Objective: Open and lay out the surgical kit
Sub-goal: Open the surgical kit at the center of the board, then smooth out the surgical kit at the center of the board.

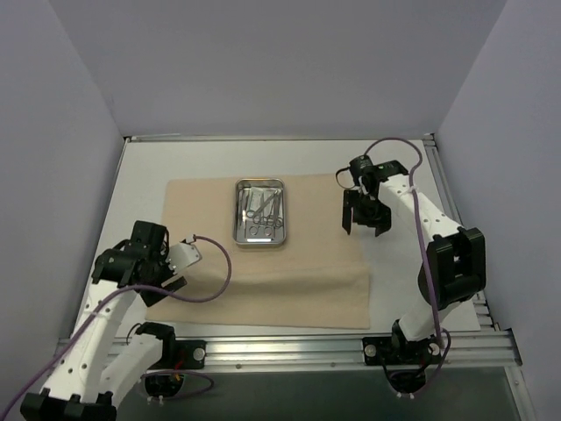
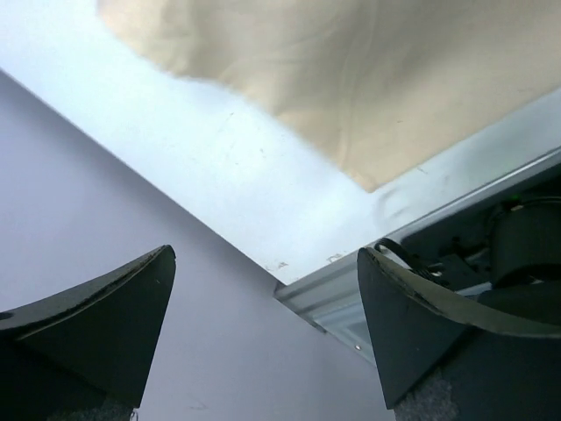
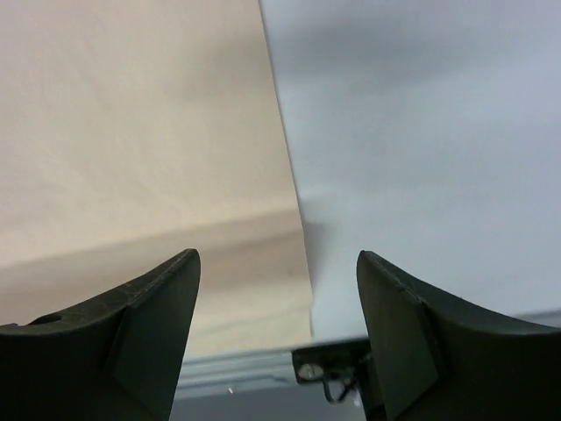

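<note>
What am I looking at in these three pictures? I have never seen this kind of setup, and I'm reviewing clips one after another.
Two white robot arms are bolted at the near edge of a white table. The wide picture comes from a fixed camera above and behind them. The other two come from a small camera on each wrist, so the dark shapes at the bottom of each are that arm's own fingers.

A beige cloth lies spread flat on the table. On it stands a small steel tray with slim metal instruments inside; I cannot tell them apart at this size.

The left hand is near the cloth's near left corner, the right hand over its right edge. Both are open and hold nothing.
</note>
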Available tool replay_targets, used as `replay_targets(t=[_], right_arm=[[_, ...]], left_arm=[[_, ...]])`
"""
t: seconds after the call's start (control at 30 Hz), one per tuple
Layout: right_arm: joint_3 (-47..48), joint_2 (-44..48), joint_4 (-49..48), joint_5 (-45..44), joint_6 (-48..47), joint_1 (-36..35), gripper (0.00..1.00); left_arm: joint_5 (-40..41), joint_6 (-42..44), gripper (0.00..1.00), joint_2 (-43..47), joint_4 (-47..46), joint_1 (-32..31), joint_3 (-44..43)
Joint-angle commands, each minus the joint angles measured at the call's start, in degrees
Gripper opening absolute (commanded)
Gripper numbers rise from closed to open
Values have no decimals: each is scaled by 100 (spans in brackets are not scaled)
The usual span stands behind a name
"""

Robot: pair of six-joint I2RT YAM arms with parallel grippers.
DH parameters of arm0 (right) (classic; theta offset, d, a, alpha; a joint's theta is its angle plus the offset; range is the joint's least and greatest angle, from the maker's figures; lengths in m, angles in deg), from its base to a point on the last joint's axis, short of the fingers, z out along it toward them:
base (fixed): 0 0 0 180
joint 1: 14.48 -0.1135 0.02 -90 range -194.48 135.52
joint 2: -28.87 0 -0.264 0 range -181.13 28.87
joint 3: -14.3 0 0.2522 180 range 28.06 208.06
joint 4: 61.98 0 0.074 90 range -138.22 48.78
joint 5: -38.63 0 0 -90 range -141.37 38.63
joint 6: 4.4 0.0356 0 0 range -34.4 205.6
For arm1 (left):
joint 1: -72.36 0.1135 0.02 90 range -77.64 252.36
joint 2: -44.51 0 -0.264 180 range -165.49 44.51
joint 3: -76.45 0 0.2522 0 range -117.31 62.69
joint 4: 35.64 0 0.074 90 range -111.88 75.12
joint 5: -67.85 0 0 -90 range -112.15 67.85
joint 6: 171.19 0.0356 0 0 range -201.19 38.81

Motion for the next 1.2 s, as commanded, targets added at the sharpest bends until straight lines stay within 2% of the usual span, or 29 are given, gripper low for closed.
replay_targets(t=[0.0, 0.07, 0.13, 0.23, 0.27, 0.3, 0.4, 0.43, 0.6, 0.63, 0.67, 0.73, 0.77, 0.83, 0.87, 0.93, 0.97, 1.0, 1.1, 1.17], right_arm=[[561, 230, -458, -17, -179, 334, 68], [859, -68, -976, 142, -285, 457, 68], [1079, -506, -1406, 213, -443, 641, 68], [1484, -1103, -2117, 449, -523, 904, 67], [1607, -1280, -2269, 554, -540, 966, 66], [1938, -1656, -2366, 634, -575, 1010, 65], [2598, -2351, -2551, 723, -795, 1099, 62], [2705, -2494, -2699, 740, -847, 1125, 62], [3312, -3354, -2972, 925, -1015, 1222, 63], [3452, -3452, -2991, 925, -1015, 1231, 63], [3523, -3549, -2973, 933, -1015, 1222, 63], [3576, -3734, -3069, 1021, -989, 1222, 63], [3559, -3795, -3140, 1239, -980, 1204, 63], [3559, -3945, -3298, 1416, -892, 1161, 63], [3620, -4024, -3298, 1399, -883, 1099, 63], [3743, -4217, -3150, 1120, -909, 994, 62], [3813, -4287, -3071, 1022, -927, 959, 61], [3805, -4358, -3018, 995, -936, 923, 60], [3657, -4367, -3026, 1083, -901, 879, 53], [3577, -4350, -3061, 1083, -857, 827, 43]], left_arm=[[200, 817, 94, 785, -193, 69, 480], [559, 949, 94, 1102, -289, 78, 726], [606, 924, 94, 1095, -342, 113, 605], [281, 538, 94, 333, -439, 210, -254], [202, 180, 94, -375, -552, 262, -579], [27, -15, 95, -773, -588, 315, -1278], [-430, -727, 100, -2250, -659, 666, -2389], [-719, -885, 100, -2558, -694, 728, -2967], [-1231, -2098, 95, -4816, -880, 1078, -4560], [-1449, -2274, 95, -5177, -687, 1176, -5251], [-1503, -2650, 95, -5903, -616, 1220, -5597], [-1618, -2951, 94, -6619, -475, 1641, -6309], [-1566, -3222, 94, -7266, -483, 1712, -6983], [-1496, -3417, 94, -7885, -466, 1800, -7654], [-1338, -3575, 94, -8479, -344, 1809, -8345], [-1346, -3734, 94, -9063, 164, 1783, -9095], [-1337, -3795, 94, -9422, 211, 1731, -9342], [-1119, -3779, 95, -9452, 124, 1678, -9206], [-1283, -3787, 96, -9478, -123, 1634, -8766], [-1284, -3857, 99, -9619, -140, 1642, -8756]])
